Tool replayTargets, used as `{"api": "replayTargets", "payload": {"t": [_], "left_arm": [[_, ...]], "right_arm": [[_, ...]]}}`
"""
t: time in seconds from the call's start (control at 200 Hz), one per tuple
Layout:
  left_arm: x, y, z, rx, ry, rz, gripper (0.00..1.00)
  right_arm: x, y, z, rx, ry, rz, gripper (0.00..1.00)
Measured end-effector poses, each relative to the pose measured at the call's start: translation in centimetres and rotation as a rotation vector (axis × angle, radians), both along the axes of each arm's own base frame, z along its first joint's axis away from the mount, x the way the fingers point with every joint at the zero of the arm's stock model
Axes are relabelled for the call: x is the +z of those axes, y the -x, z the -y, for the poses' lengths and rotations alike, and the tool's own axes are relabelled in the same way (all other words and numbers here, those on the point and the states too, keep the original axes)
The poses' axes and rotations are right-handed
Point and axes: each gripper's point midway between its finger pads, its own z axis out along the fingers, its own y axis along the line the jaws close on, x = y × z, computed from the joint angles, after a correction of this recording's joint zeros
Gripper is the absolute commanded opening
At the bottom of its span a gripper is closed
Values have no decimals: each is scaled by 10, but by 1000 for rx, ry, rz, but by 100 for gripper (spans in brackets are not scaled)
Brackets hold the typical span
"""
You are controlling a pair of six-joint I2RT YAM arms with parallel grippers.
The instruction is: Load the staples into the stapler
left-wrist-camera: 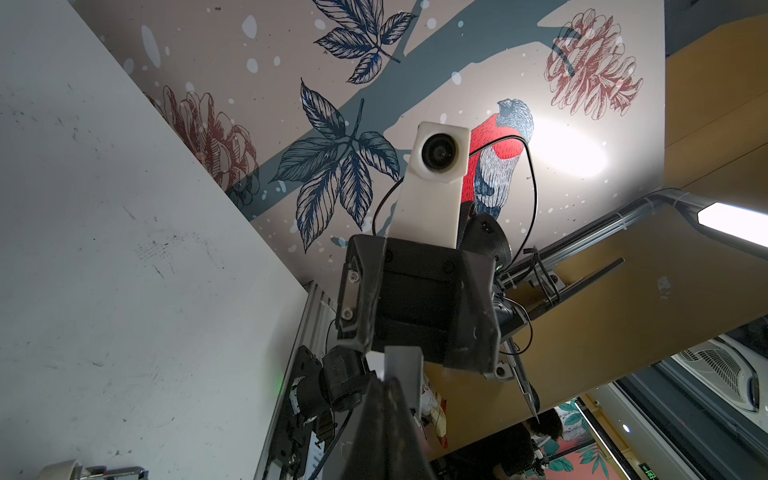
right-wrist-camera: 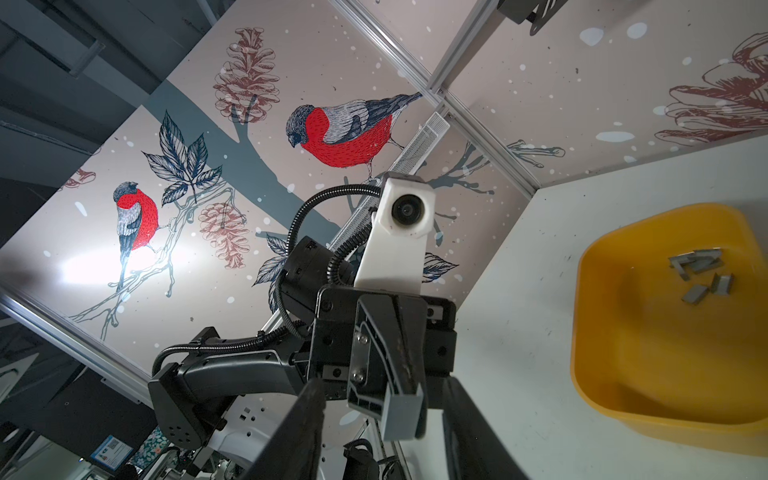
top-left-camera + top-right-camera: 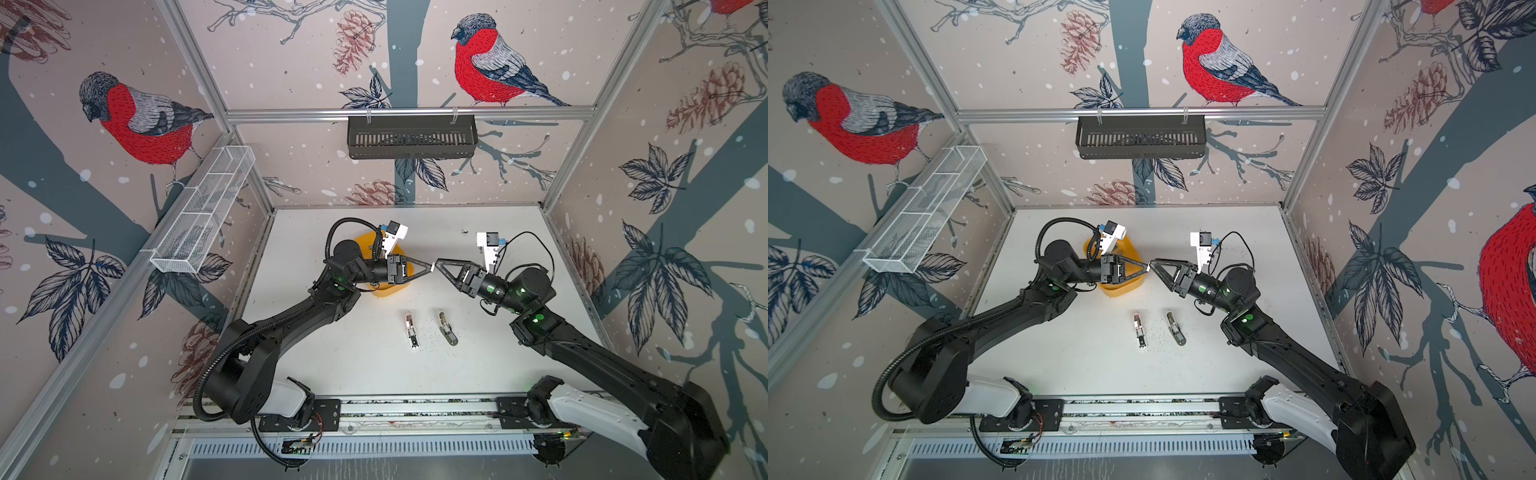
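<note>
Nearest the front edge of the table (image 3: 332, 365), two mini staplers lie side by side, slightly apart: the paler stapler (image 3: 412, 330) and the darker stapler (image 3: 448, 328). No arm touches either. Whether their magazines stand open is too small to tell, and no strip is visibly seated in either. Further in, above the table, the two arms meet tip to tip. The left gripper (image 3: 428, 266) is fully closed on one staple strip (image 2: 401, 413), a short grey block that projects beyond its fingertips. The right gripper (image 3: 439, 265) faces it with its jaws partly open, one on each side of the strip. In the right wrist view a gap shows on both sides, so it has hold of nothing. Beyond, under the left gripper, sits the yellow bowl (image 2: 665, 374), with the other staples (image 2: 702, 272) loose in its bottom. Assessment: the task is at an early stage. One strip is out of the bowl and a hand-over between the grippers appears to be in hand. To do: the right gripper takes the strip, the left releases it, and the strip is carried down to a stapler, aligned with the magazine and seated. No loading is complete as far as can be seen.
</note>
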Motion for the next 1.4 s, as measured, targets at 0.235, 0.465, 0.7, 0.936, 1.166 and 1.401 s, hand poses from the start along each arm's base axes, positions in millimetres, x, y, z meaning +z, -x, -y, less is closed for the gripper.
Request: {"api": "replayTargets", "payload": {"t": [0.235,0.465,0.7,0.936,1.166,1.401], "left_arm": [[0,1,1,-3,0,0,0],[0,2,1,-5,0,0,0],[0,2,1,-6,0,1,0],[0,2,1,-6,0,1,0],[1,2,1,-6,1,3,0],[0,2,1,-6,1,8,12]], "right_arm": [[-2,1,-3,8,4,-5,42],[-4,1,-5,13,7,-10,34],[-6,-1,-6,8,8,-13,26],[-8,-2,-5,2,9,-18,20],[-8,-2,-5,1,9,-18,17],[-8,-2,-5,1,9,-18,16]]}}
